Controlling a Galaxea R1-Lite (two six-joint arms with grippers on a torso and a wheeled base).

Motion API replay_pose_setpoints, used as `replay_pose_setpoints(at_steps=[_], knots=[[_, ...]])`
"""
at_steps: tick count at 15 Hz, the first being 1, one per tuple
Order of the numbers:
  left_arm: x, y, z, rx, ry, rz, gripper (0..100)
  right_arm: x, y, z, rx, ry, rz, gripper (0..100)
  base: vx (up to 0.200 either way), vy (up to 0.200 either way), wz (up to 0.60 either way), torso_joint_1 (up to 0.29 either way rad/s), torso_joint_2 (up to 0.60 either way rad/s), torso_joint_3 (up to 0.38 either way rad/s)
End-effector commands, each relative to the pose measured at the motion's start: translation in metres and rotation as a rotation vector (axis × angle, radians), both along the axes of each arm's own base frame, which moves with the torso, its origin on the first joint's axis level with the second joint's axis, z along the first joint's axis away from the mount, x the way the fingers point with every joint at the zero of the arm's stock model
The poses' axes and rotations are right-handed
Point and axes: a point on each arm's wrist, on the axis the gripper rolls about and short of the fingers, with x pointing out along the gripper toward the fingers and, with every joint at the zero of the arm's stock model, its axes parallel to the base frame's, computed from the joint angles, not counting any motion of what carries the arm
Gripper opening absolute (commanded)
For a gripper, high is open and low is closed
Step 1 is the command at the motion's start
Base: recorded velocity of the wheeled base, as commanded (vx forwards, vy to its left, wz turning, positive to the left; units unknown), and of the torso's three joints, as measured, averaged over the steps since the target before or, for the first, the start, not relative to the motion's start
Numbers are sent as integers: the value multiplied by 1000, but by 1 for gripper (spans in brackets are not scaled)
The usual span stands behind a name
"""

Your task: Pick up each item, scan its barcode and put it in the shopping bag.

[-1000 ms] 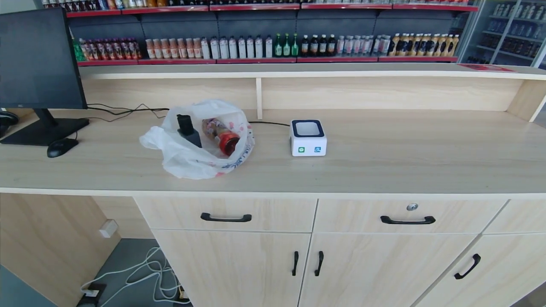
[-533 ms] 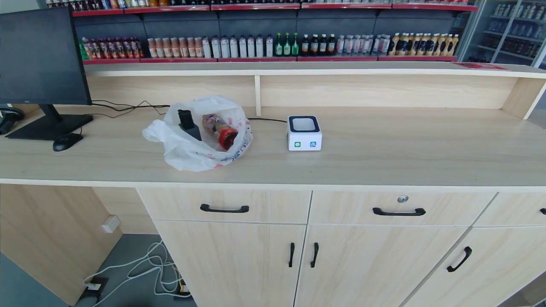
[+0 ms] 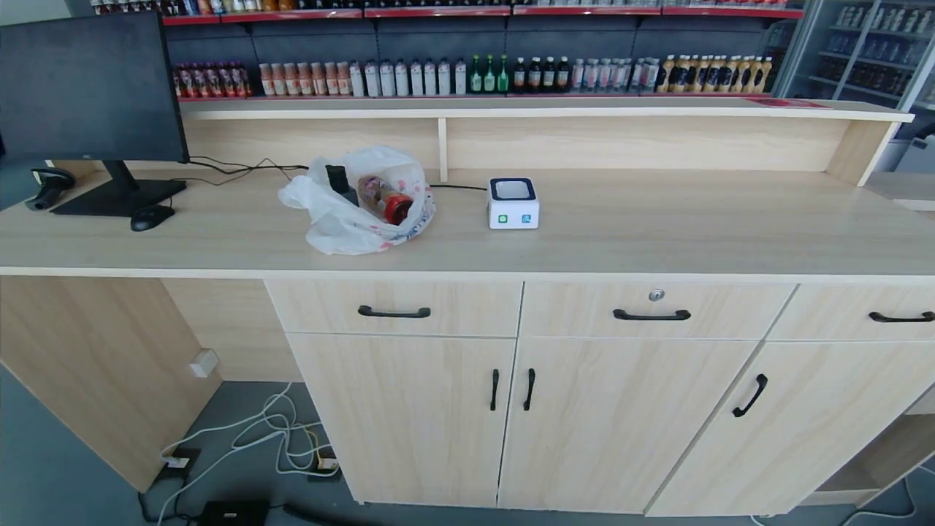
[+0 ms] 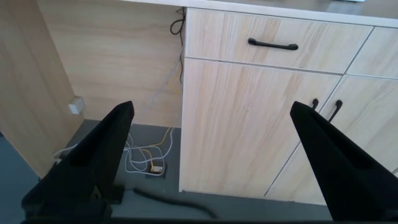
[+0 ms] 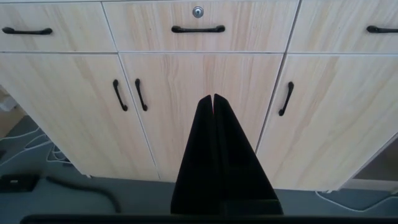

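- We are in a shop, in front of a long wooden counter (image 3: 657, 226), with shelves of drink bottles (image 3: 467, 75) behind it.
- The white shopping bag (image 3: 343, 226) sits on the counter, left of the middle. In it lie a bottle with a red cap (image 3: 387, 202) and a dark item (image 3: 337, 179).
- The small white scanner box (image 3: 513, 203) stands near the bag, on its right.
- Farther left are a monitor (image 3: 88, 88) and a mouse (image 3: 152, 216).
- What changed: the whole head view has shifted. The counter now looks farther off and we see more of the cupboard doors (image 3: 409, 416) and the floor. So the camera has pulled back. The bag, its items and the scanner have kept their places.
- The left gripper (image 4: 210, 106) is spread wide and holds nothing. It hangs low, facing the cupboards.
- The right gripper (image 5: 213, 99) is pressed together, with nothing in it. It also faces the cupboard doors.
- We think the job is over: the items we see are bagged, and both arms are down.
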Motion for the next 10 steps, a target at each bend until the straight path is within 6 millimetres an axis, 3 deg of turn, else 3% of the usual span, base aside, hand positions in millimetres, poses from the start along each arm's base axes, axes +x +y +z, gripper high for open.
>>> replay_pose_setpoints(at_steps=[1,10], knots=[[0,0,0,1,1,1,100,0,0,0,-1,2,1,0,-200,0,0,-2,-7,7],[0,0,0,3,1,1,100,1,0,0,2,9,4,0,0,0,0,0,0,0]])
